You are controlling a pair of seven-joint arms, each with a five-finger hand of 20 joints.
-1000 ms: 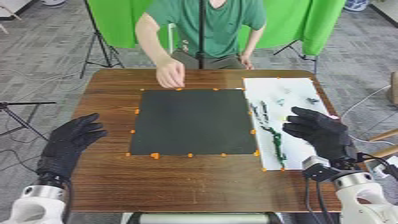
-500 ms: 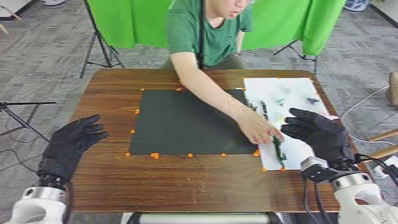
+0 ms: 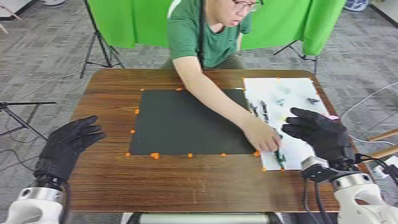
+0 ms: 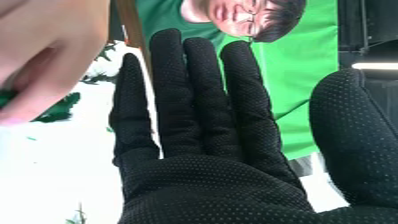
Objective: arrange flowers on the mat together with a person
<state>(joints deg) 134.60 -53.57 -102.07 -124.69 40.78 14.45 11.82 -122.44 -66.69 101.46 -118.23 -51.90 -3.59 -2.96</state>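
Head view: arranging on mat (image 3: 191,122) judged unstarted, all placing left. Person's hand (image 3: 260,136) at green stem (image 3: 281,159), right of mat. Left hand (image 3: 69,141) left of mat, right hand (image 3: 322,136) right of mat; both released.

Both arms are finished in smooth, rounded white shells, on the left arm (image 3: 36,207) and the right arm (image 3: 366,196) alike, and are banded in silver-grey towards the wrist. The left hand (image 3: 69,143) and the right hand (image 3: 313,131) are clad in black fabric. In the right wrist view, the glove (image 4: 213,192) is seen to be speckled with fine, pale dots. A pale, boxy housing (image 3: 313,164) is mounted at the right wrist. By the person (image 3: 211,94), a green short-sleeved T-shirt (image 3: 184,37) and glasses (image 4: 246,20) are worn.
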